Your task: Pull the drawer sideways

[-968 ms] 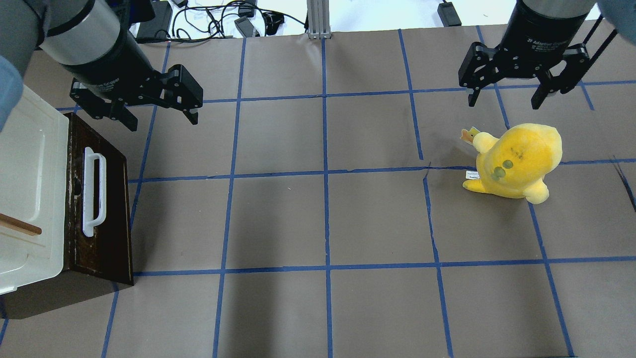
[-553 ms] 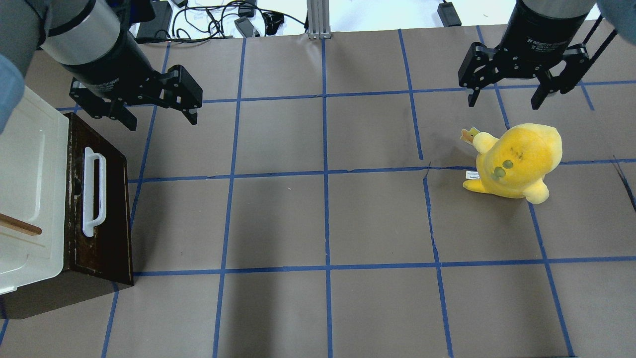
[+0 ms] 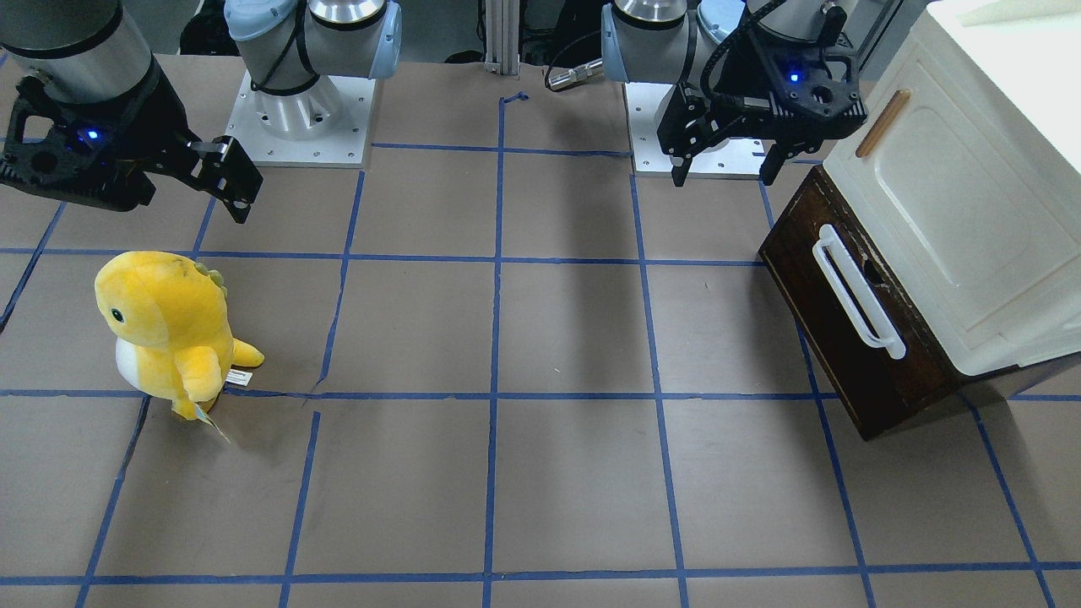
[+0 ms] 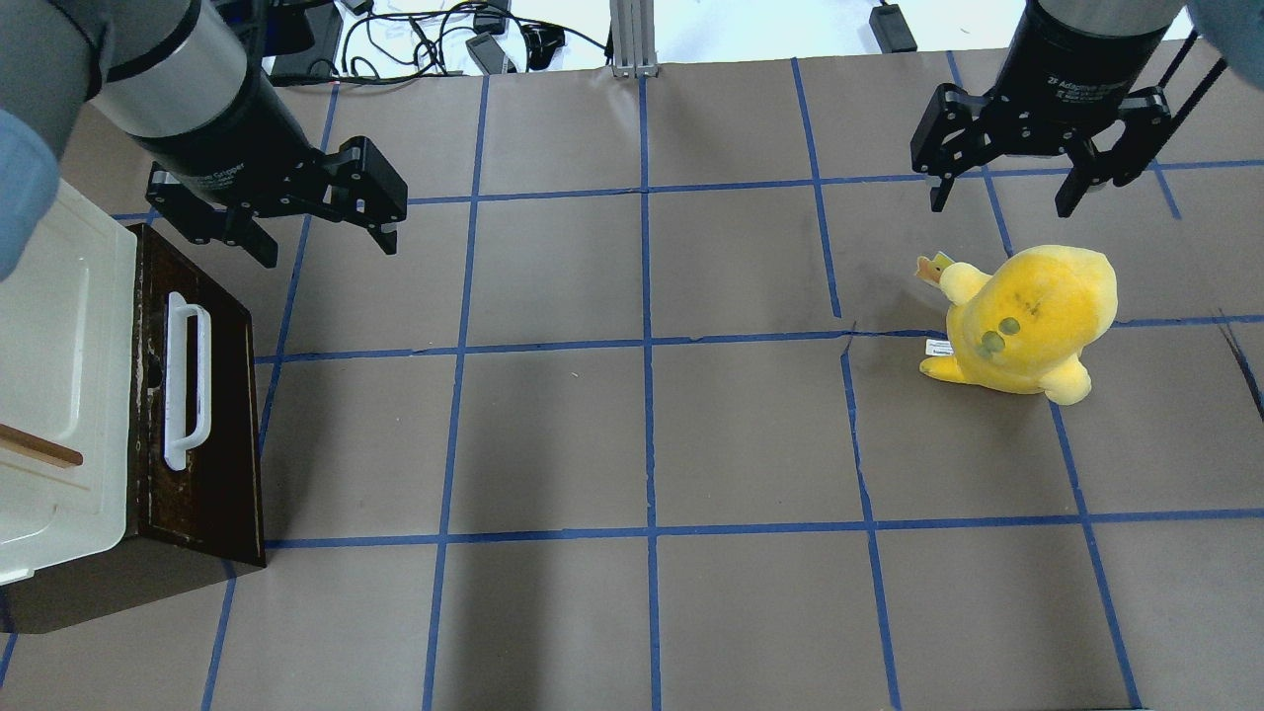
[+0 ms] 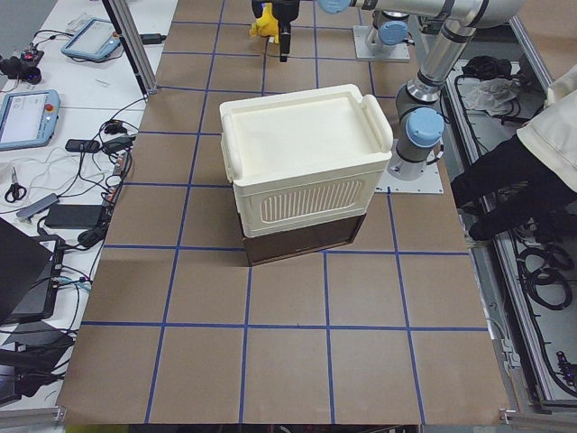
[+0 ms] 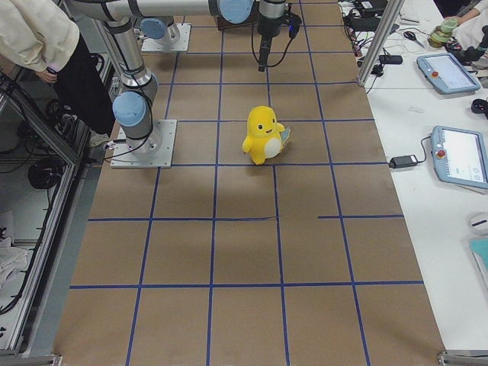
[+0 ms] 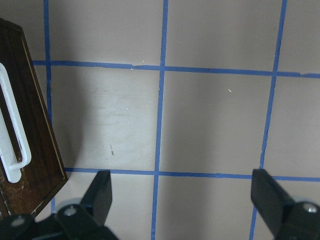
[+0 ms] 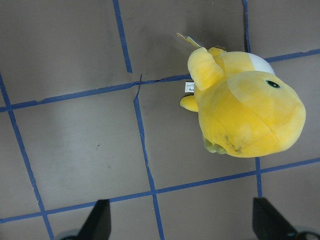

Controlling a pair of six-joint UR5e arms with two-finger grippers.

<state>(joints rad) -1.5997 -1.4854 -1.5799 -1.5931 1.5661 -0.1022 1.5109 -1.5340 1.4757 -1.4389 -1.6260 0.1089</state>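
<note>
The drawer (image 4: 212,464) has a dark brown front with a long white bar handle (image 4: 186,380). It sits at the table's left under a cream cabinet (image 4: 59,336) and its inside is hidden. It also shows in the front view (image 3: 832,325) and the left wrist view (image 7: 30,130). My left gripper (image 4: 328,252) is open and empty. It hangs above the table just beyond the drawer's far end, apart from the handle (image 3: 857,287). My right gripper (image 4: 999,207) is open and empty at the far right.
A yellow plush toy (image 4: 1027,316) stands on the right half, just in front of the right gripper, and shows in the right wrist view (image 8: 245,110). Cables lie past the table's far edge (image 4: 434,39). An operator's arm (image 5: 518,176) is beside the robot's base.
My left gripper has barely moved in the overhead view. The right gripper, the drawer and the toy have not moved.
</note>
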